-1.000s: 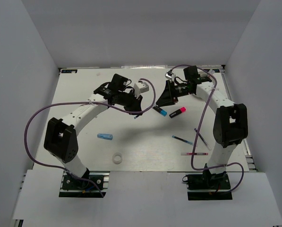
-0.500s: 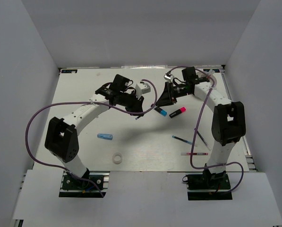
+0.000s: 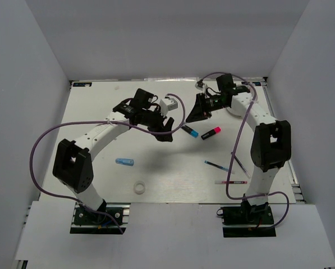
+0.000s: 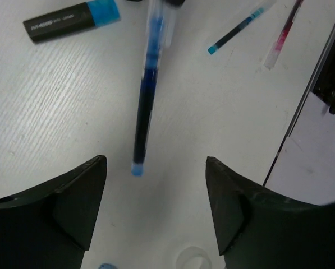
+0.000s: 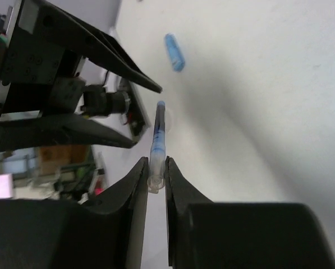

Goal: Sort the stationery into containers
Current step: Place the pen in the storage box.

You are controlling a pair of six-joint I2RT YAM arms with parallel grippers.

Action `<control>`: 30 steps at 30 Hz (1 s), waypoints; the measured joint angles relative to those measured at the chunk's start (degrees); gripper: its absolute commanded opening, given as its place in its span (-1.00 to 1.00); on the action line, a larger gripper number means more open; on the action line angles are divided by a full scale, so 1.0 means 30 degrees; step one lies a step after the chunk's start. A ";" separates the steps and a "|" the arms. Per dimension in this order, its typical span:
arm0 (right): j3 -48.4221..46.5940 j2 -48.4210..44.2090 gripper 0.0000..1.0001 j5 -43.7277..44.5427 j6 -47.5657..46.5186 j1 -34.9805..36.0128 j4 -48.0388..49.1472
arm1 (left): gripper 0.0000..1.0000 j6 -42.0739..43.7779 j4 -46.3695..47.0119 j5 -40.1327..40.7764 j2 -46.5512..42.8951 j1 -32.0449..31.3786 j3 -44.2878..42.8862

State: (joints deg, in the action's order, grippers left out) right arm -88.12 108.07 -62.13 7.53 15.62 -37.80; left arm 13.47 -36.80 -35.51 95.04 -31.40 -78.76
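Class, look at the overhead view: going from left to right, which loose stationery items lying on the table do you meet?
light-blue tube → white tape ring → blue-capped marker → pink-capped marker. The thin pens lying further right overlap the pink-capped marker's span, so they are left out.

No word, brand or number can be read in any of the three views. The nearest thing to text is a line of pale print along the black barrel of the blue-capped marker [image 4: 59,23] in the left wrist view, and it is too small and blurred for a single letter to be made out. The dark-blue pen [image 4: 144,106] shows only its ink column through a clear barrel, and from the top view the pink-capped marker [image 3: 210,133] is too small for any marking to be told.
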 measured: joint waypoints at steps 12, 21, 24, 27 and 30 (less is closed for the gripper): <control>-0.7431 -0.0736 -1.00 1.1198 -0.8174 -0.3956 -0.4721 | 0.96 -0.1217 -0.0729 0.4940 -0.1741 0.1596 0.0146; -1.2735 0.0401 -1.00 1.6830 -1.0579 -0.8233 -0.5668 | 0.96 -0.1945 -0.0823 0.5224 -0.0823 0.2018 0.0270; -1.2735 0.0743 -1.00 1.7486 -1.0761 -0.8597 -0.5654 | 0.96 -0.2004 -0.0794 0.5107 -0.0823 0.2018 0.0291; -1.2735 0.1311 -1.00 1.7471 -1.0775 -0.8663 -0.5668 | 0.96 -0.2011 -0.0765 0.4998 -0.0823 0.2018 0.0321; -1.2735 0.1858 -1.00 1.7085 -1.0710 -0.8699 -0.5676 | 0.96 -0.2018 -0.0648 0.4889 -0.0823 0.2018 0.0517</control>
State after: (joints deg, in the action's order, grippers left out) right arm -126.32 113.65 -10.87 -24.60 -10.48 -54.83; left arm 7.42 -38.74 -20.84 92.58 -25.34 -77.21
